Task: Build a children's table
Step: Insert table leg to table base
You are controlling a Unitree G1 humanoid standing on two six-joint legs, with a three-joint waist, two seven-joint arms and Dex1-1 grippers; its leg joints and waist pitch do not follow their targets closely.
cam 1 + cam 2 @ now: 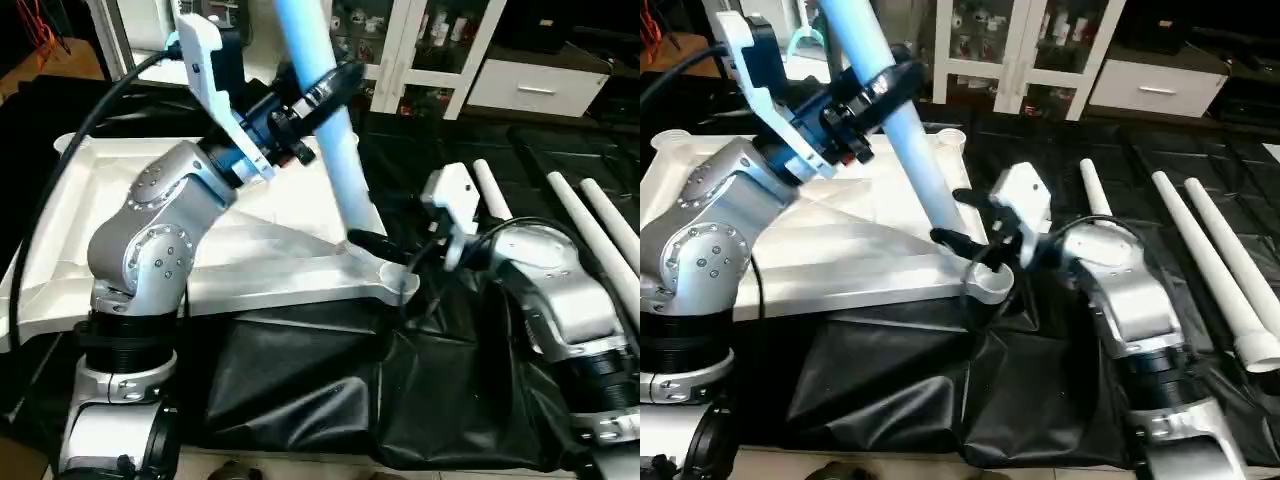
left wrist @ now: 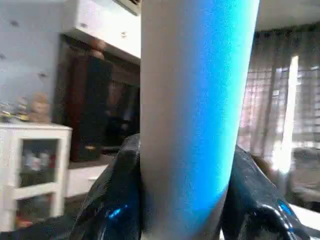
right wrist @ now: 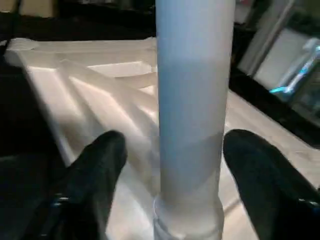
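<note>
Right wrist view shows the leg (image 3: 192, 125) standing in the near corner socket (image 1: 988, 285) of the upturned top (image 1: 840, 250), with the right tool (image 3: 172, 172) partly open, fingers clear either side. Higher up, the left tool (image 1: 315, 95) is clamped on the leg, which leans away from upright; three spare legs (image 1: 1200, 250) lie right.

Even indoor light, bright window (image 2: 292, 120) glare behind curtains, blue cast on the leg (image 2: 192, 110), soft blur in both wrist views
</note>
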